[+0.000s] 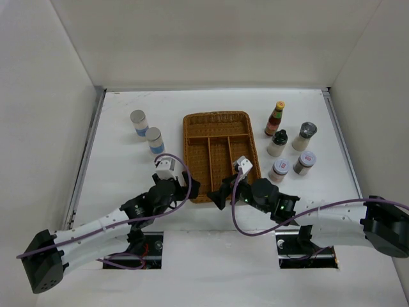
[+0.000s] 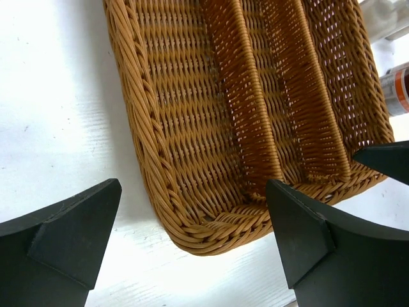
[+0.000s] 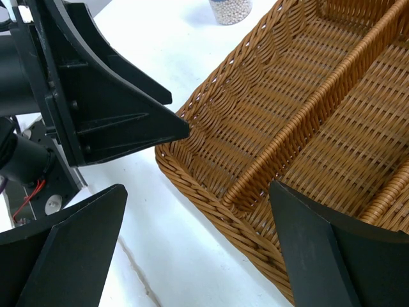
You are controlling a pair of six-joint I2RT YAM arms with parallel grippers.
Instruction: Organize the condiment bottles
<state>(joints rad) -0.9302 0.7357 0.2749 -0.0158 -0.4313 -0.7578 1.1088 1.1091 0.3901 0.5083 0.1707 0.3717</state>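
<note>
Two white blue-labelled bottles (image 1: pixel 138 123) (image 1: pixel 155 140) stand left of the brown wicker tray (image 1: pixel 220 153). To its right stand a slim red yellow-capped bottle (image 1: pixel 275 118), a black-capped bottle (image 1: pixel 278 142), a grey-lidded shaker (image 1: pixel 305 135) and two red-white-lidded jars (image 1: pixel 279 170) (image 1: pixel 305 163). My left gripper (image 1: pixel 188 185) is open and empty at the tray's near left corner, which lies between its fingers in the left wrist view (image 2: pixel 192 243). My right gripper (image 1: pixel 222 192) is open and empty at the tray's near edge (image 3: pixel 198 249), facing the left gripper (image 3: pixel 108 115).
The tray (image 2: pixel 211 128) has long compartments with nothing in them. White walls close the table on the left, back and right. One jar (image 2: pixel 397 89) shows beyond the tray's right side. The base of a white bottle (image 3: pixel 230 9) shows past the tray.
</note>
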